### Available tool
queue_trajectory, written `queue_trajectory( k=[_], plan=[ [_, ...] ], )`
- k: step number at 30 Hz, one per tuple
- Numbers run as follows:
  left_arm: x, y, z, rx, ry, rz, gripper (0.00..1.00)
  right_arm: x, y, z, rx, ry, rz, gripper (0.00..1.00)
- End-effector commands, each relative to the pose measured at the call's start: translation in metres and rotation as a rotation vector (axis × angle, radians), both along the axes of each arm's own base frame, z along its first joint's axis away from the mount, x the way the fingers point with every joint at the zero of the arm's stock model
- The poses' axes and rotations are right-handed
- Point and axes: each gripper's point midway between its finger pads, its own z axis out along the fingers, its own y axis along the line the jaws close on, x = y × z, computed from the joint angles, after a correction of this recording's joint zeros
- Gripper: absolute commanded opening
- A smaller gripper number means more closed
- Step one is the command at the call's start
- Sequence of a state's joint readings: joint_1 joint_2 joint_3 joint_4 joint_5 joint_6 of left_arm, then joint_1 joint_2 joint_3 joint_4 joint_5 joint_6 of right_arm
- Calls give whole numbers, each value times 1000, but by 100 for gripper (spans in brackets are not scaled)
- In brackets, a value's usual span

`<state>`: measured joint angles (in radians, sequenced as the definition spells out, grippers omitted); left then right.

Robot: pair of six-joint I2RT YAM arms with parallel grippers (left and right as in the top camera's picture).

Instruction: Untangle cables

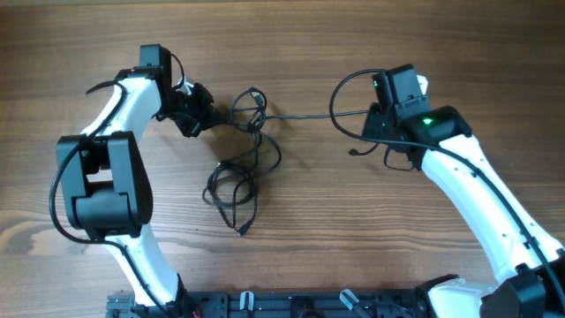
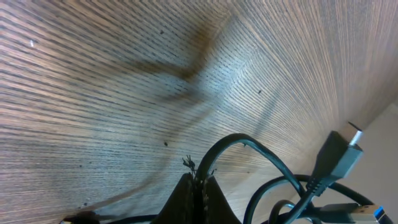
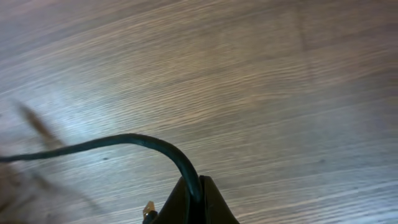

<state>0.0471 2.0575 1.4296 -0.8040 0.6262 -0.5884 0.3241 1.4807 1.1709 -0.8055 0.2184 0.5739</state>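
Cables [image 1: 305,116] pinched tight in left hand [image 1: 198,116] and right hand [image 1: 376,117], either side of tangle [image 1: 250,110], likely to stretch knots loose.

Overhead: straight down on the whole table [image 1: 335,238], from afar. Wrist views: close to the wood, oblique; each shares a stretch of cable [image 2: 242,137] with overhead.

Both arms wear glossy white curved shells, the left arm [image 1: 146,252] and the right arm [image 1: 481,190] alike, joined by black joint housings. A large black boxy motor block [image 1: 101,181] bulks on the left one. A small green light [image 1: 429,122] glows on the right one's black wrist housing, and a thick black wire [image 1: 340,93] loops off it.
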Motion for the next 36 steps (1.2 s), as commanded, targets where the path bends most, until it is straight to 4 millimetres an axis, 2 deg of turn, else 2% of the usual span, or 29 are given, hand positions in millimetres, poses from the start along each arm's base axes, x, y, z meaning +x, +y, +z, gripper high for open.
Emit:
queue_trajectory(
  k=[1, 5, 9, 18, 23, 29, 36],
  plan=[
    [0, 29, -14, 97, 15, 42, 4, 3, -41, 15, -99, -60, -137, 4],
    [0, 29, -14, 97, 15, 42, 4, 3, -35, 14, -67, -52, -119, 4],
    [0, 29, -14, 97, 15, 42, 4, 3, -40, 15, -90, -58, -136, 4],
    [1, 29, -14, 97, 15, 42, 4, 5, -38, 15, -79, -64, -132, 4],
    [0, 28, -14, 97, 15, 40, 4, 9, -29, 16, -32, -74, -112, 4],
    [1, 28, -14, 97, 14, 40, 4, 13, -7, 16, 80, -78, -53, 4],
    [0, 28, -14, 97, 15, 39, 4, 16, -3, 18, 98, -86, -45, 4]
  ],
)
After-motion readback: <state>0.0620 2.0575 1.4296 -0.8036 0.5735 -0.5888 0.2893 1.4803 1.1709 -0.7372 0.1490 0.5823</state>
